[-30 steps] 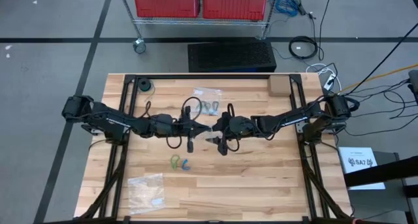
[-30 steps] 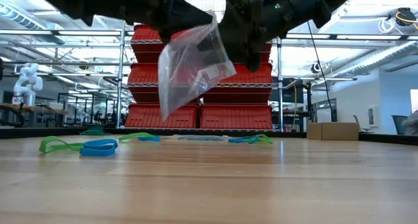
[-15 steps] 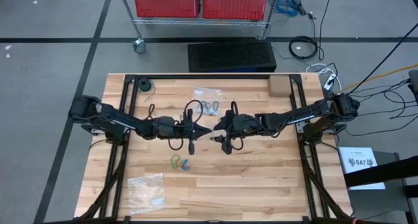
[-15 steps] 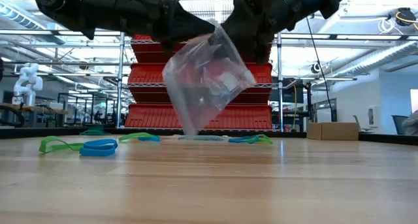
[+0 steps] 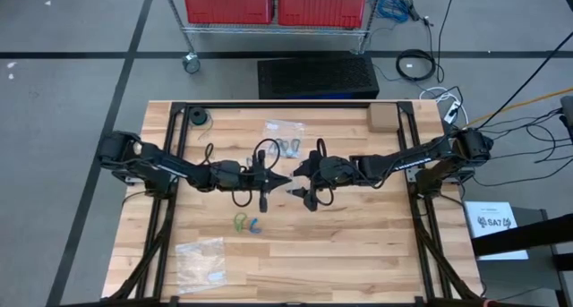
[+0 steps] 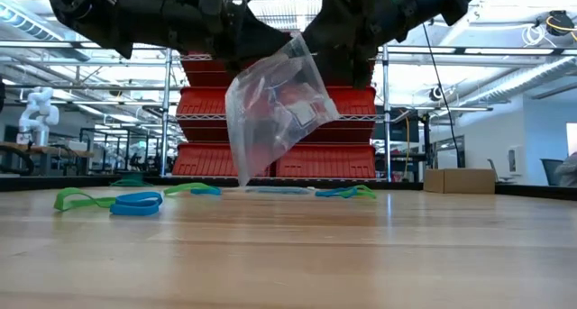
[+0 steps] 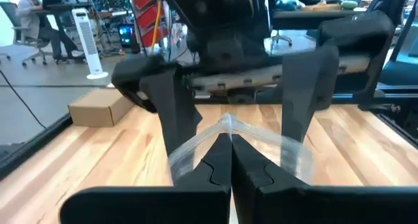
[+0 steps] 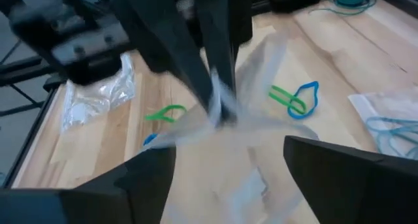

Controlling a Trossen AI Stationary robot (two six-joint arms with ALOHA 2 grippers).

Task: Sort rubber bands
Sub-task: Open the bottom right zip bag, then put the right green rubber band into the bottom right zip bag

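Note:
A clear plastic bag [image 6: 278, 111] hangs in mid-air over the table's middle, between my two grippers. My left gripper [image 7: 230, 142] is shut on the bag's top; in the high view it is the left gripper [image 5: 280, 177]. My right gripper [image 8: 230, 147] faces it from the right, open, one finger on either side of the bag's top; the high view shows it as the right gripper [image 5: 298, 180]. Green and blue rubber bands [image 5: 246, 223] lie flat on the wood nearer the near edge, the green band [image 6: 77, 199] beside the blue band [image 6: 137, 203]. My left gripper pinches the bag's top edge [image 7: 225, 125] between its two shut fingers, coming level from the table's left. The bag hangs below the fingers, lifted clear of the table, slack and tilted, lower corner [image 6: 243, 178] down. My right gripper: I cannot tell whether its open fingers [image 7: 171, 113] touch the bag.
A second clear bag [image 5: 199, 258] lies near the near-left corner, a third bag [image 5: 285, 128] near the far edge with bands beside it. A cardboard box [image 5: 382, 117] sits at the far right, a small dark roll [image 5: 197, 119] at the far left.
The hanging bag has swung and spread wider below the grippers, its lower end dropping and then settling. The left arm has shifted slightly toward the table's right.

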